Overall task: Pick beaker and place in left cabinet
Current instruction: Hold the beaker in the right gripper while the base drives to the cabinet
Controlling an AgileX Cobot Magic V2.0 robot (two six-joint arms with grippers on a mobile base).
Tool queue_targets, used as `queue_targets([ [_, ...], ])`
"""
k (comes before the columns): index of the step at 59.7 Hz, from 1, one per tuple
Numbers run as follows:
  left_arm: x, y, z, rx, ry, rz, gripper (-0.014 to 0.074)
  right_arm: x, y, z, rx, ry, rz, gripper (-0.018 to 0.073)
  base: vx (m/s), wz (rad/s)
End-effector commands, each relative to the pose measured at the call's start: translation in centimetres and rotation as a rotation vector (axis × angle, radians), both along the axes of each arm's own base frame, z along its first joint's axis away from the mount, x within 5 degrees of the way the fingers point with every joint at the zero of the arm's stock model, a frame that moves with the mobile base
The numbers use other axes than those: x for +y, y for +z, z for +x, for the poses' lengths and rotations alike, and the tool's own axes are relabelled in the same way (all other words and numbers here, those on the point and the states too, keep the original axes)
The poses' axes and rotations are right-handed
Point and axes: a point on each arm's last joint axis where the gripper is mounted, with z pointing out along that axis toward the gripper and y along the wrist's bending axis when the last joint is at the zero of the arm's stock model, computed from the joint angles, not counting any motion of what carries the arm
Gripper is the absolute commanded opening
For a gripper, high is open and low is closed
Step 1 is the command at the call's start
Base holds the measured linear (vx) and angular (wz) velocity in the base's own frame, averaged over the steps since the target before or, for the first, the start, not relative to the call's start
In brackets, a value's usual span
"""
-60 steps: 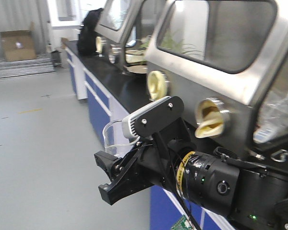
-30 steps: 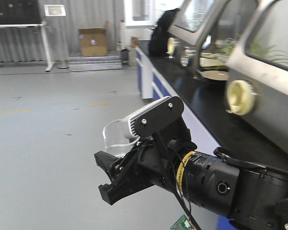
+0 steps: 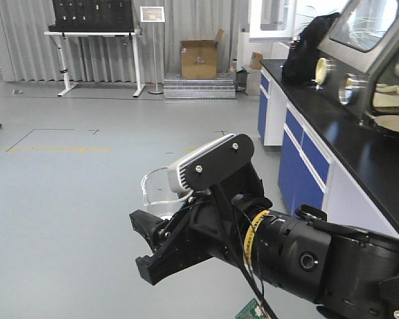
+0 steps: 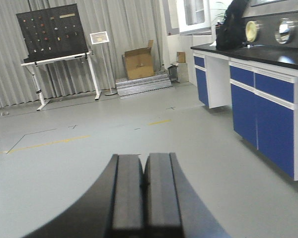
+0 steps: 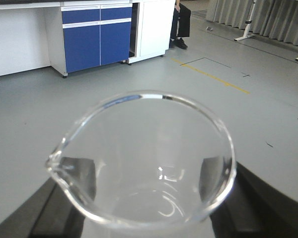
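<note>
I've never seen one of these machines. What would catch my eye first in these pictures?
A bulky black arm fills the front view's foreground, its right pincer gripping a clear glass beaker above the grey floor. Along the right runs a blue-fronted lab bench with a black top. The left pincer is shut on nothing.

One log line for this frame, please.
phase: carry | right gripper: shut on beaker, upright | left gripper: shut, empty | left cabinet: not in view | placement: pending
</note>
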Motion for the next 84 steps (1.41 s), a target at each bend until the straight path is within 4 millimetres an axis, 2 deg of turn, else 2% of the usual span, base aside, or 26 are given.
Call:
queue_targets([
  [1,-0.01,0.25,-0.15,-0.076,-0.004,-0.015,0.0001,-0.36,2.83,-0.72,-0.069,0.032,0.079,-0.0001,0.36,0.17],
  [84,-0.01,0.25,-0.15,-0.076,-0.004,-0.015,0.0001,-0.34,2.85,-0.73,-0.070,0.034,0.081,-0.0001,0.51,0.03],
])
